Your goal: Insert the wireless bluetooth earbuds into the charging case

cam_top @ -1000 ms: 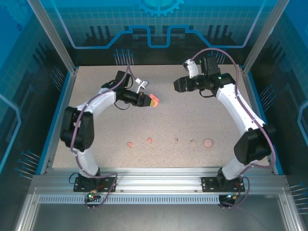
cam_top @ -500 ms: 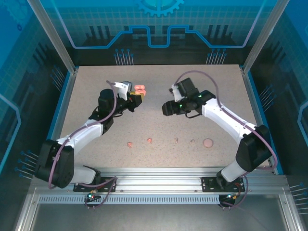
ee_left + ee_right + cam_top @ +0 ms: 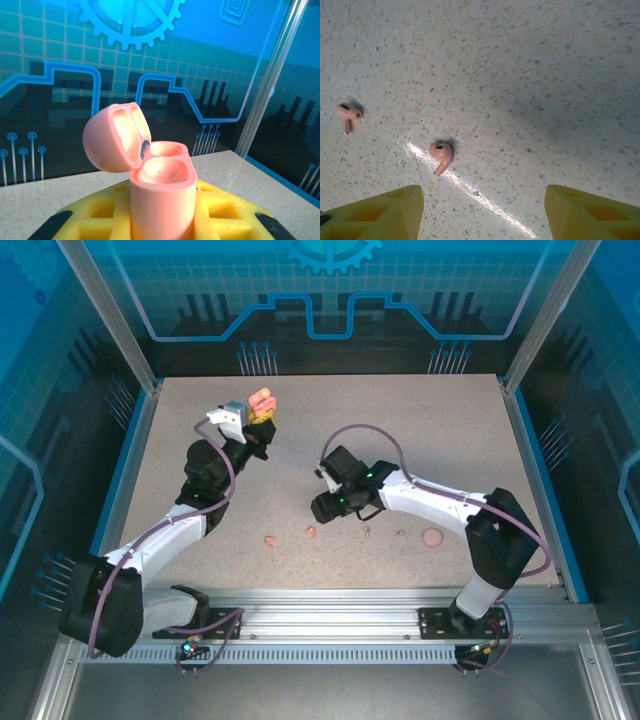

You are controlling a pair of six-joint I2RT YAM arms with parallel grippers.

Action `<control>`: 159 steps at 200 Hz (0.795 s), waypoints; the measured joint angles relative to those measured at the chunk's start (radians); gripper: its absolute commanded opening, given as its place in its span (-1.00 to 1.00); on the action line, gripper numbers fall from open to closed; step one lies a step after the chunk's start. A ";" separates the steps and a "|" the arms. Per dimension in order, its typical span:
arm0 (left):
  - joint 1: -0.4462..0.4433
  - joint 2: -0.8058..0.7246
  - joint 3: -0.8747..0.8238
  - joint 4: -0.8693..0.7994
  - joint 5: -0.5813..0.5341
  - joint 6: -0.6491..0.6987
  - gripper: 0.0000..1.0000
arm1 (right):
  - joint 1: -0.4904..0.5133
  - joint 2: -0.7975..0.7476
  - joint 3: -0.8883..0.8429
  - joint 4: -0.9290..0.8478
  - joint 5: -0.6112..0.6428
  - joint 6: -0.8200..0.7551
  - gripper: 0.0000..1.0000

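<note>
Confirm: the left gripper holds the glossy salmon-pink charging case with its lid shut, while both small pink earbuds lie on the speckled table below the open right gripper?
Not quite. The left wrist view shows the glossy salmon-pink charging case, held in the left gripper, with its lid hinged open. The rest stands: both small pink earbuds lie on the speckled table below the open right gripper.

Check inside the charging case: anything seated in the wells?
Lid hinged open; the charging case shows two wells, and the near one looks empty. The far well's bottom is hidden behind the divider. Both earbuds lie on the table.
</note>
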 measured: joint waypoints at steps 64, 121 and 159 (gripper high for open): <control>0.000 0.000 0.011 0.031 -0.053 0.079 -1.00 | 0.080 0.180 0.127 -0.050 0.053 -0.042 0.29; 0.000 0.000 0.031 0.039 -0.069 0.094 -1.00 | 0.128 0.293 0.237 -0.156 0.130 -0.014 0.24; 0.000 0.000 0.031 0.038 -0.074 0.094 -1.00 | 0.142 0.341 0.305 -0.230 0.169 0.039 0.23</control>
